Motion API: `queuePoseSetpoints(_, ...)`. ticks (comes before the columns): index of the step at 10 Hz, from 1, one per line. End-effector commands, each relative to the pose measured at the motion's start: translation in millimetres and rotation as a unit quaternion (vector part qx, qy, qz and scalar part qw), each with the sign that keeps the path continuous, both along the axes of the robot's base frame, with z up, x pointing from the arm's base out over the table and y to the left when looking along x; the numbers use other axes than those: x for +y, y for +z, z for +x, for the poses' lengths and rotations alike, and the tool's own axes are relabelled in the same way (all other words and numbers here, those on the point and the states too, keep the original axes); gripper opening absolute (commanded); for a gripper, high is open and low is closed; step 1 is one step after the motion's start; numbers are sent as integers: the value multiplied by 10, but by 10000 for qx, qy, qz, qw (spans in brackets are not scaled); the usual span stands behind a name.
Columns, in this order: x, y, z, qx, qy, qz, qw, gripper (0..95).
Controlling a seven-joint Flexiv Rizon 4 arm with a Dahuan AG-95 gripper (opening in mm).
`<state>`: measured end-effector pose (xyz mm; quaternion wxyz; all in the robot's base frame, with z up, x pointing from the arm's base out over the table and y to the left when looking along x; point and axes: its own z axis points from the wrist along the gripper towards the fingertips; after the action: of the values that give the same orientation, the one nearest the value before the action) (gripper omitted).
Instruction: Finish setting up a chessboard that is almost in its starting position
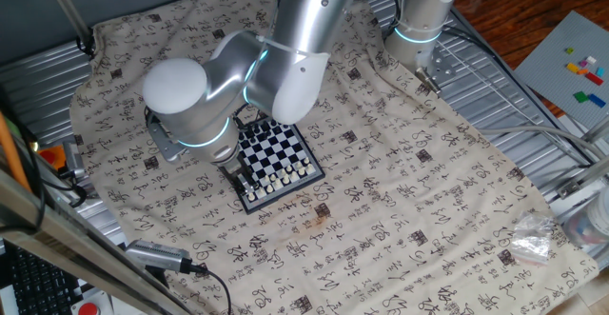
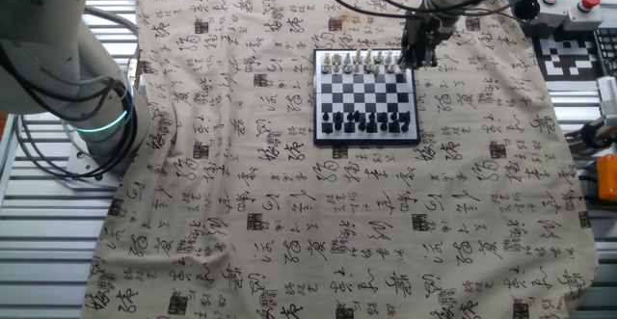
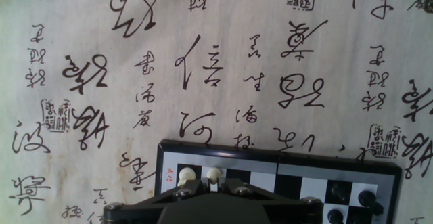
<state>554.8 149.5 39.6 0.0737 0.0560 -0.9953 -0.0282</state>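
A: Where is the small square chessboard (image 2: 366, 95) of black and white checks with its dark frame?

B: It lies flat on the cream cloth printed with black calligraphy (image 2: 318, 223), roughly in the middle of the cloth's far half as the other fixed view shows it. The tiny white pieces (image 2: 359, 63) line one edge and the tiny dark pieces (image 2: 371, 120) line the opposite edge, which fits a board close to its starting layout.

A: And the arm?

B: The silver robot arm (image 1: 285, 39) bends low over the board, and its black two-finger gripper (image 2: 416, 55) hangs at the corner where the white row ends. I judge it is there because that end of the white rank is what needs attention.

A: Is it holding a piece?

B: I cannot tell. In the other fixed view the fingers are a dark blur against the board's frame. In the hand view only the gripper's dark body (image 3: 210, 207) shows at the bottom edge, with two white pieces (image 3: 199, 176) just above it; the fingertips themselves are out of sight.

A: Which piece is out of place?

B: Too small to say. The dark row looks slightly uneven, and the white row looks fuller.

A: What does the next move need?

B: In my judgement, a careful vertical motion, since the neighbouring pieces stand so close together that a sideways nudge could topple them.
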Motion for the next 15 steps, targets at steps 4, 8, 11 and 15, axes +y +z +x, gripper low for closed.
queuePoseSetpoints(4,9,-6,3,-30,-10,-4,10000,0)
queuePoseSetpoints(8,11,-6,3,-32,-4,-1,10000,190)
queuePoseSetpoints(11,11,-6,3,-33,9,0,10000,190)
queuePoseSetpoints(15,13,14,-1,-29,42,2,10000,190)
